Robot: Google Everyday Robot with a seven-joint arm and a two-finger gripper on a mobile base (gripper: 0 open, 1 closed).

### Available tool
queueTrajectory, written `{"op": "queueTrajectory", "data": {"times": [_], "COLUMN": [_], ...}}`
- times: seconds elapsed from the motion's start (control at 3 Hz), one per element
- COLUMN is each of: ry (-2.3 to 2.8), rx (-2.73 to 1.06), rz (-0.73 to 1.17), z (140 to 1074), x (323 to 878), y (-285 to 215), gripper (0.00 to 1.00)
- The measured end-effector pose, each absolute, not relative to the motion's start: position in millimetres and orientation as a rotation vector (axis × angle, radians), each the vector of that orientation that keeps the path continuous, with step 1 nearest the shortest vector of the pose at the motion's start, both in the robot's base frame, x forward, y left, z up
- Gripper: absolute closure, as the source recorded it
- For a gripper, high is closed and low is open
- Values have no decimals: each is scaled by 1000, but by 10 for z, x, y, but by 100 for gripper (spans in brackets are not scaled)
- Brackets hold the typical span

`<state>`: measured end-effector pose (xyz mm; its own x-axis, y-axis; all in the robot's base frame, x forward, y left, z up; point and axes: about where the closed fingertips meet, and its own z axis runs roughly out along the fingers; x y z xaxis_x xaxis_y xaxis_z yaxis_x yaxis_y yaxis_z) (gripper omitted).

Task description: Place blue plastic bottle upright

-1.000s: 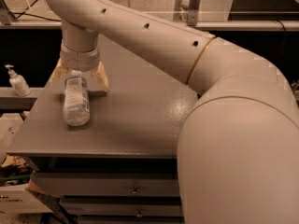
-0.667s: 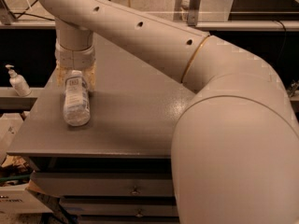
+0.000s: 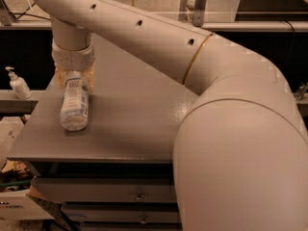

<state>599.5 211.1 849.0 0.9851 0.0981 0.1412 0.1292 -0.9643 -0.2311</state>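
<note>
- The bottle (image 3: 74,105) lies on its side near the table's (image 3: 139,124) left edge, so it is not yet upright.
- My gripper (image 3: 73,78) sits over its far end; whether it has hold of it I cannot tell.
- Left, I judge: grasp, tip it up, release.

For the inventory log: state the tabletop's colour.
Grey tabletop, camera view; the hand is at the lying blue plastic bottle's far end.

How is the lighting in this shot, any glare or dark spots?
Camera view: dim, warm light with a faint sheen on the table; dark background behind; the arm fills the right foreground; the gripper sits at the far end of the lying bottle, without glare.
</note>
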Motion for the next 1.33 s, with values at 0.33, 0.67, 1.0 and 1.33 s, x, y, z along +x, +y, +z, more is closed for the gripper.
{"op": "queueTrajectory", "data": {"times": [0.33, 0.67, 1.0, 1.33], "ry": [-158, -104, -62, -60], "rx": [-2876, -2806, -2683, -2518], "rz": [-235, -306, -368, -419], "z": [8644, 8905, 9100, 9220], "x": [6051, 6183, 6283, 6339], "y": [2090, 1955, 1781, 1609], "gripper": [100, 100, 100, 100]}}
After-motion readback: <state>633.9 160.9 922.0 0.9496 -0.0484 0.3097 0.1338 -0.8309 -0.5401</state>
